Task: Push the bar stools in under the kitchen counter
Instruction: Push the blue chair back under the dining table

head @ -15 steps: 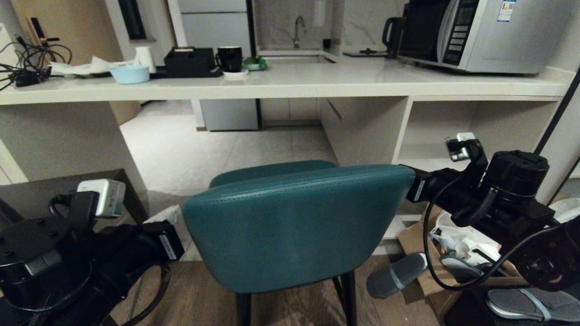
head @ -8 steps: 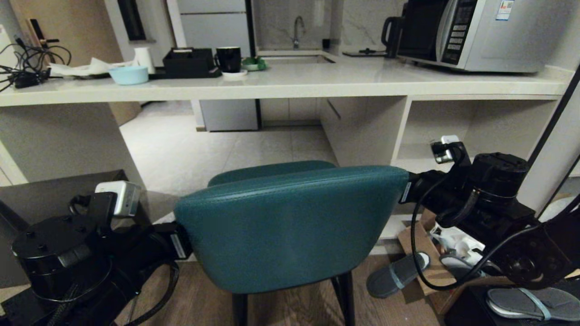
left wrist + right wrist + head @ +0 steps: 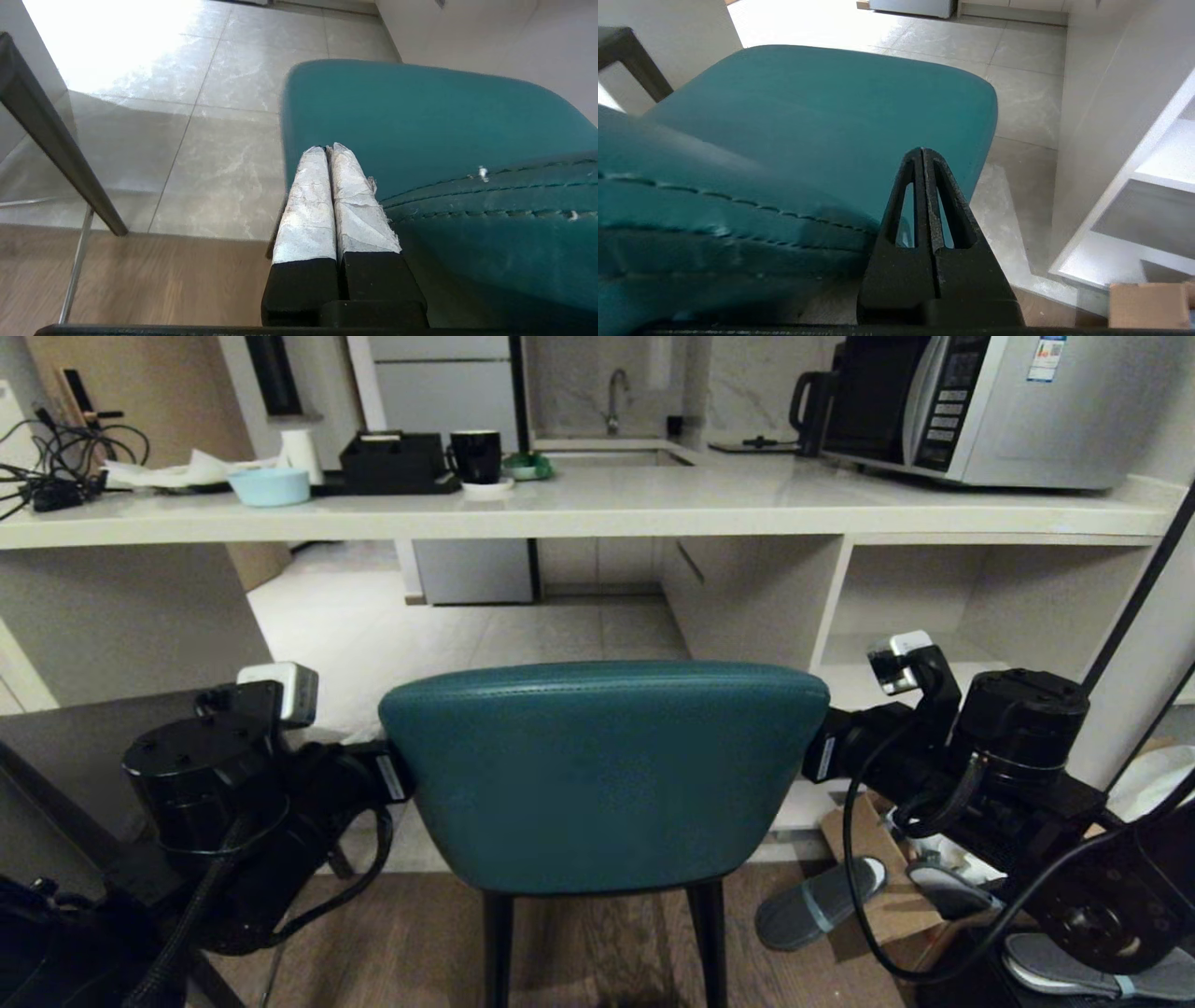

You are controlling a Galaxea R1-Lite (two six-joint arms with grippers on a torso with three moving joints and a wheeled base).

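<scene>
Change shows first in the head view: the teal stool now squarely faces the kitchen counter, its backrest level where a second ago it sat skewed with the seat peeking above it. Both arms have closed in on the backrest, the left gripper at its left edge, the right gripper tucked at its right edge. The stool stands short of the counter's open bay, tile floor visible between them. On the counter sit a pale blue bowl, whose contents cannot be made out, a black tray with a black mug beside it, a tangle of cables and a microwave. Right of the stool a cardboard box on the floor holds white bags and a grey slipper lies against it.

In the left wrist view the left gripper has its taped fingers pressed together, empty, lying alongside the stool's stitched backrest edge, seemingly touching it.

In the right wrist view the right gripper is clenched on nothing, its black fingers beside the other end of the backrest, above the seat. A corner of cardboard shows near the white shelving.
</scene>
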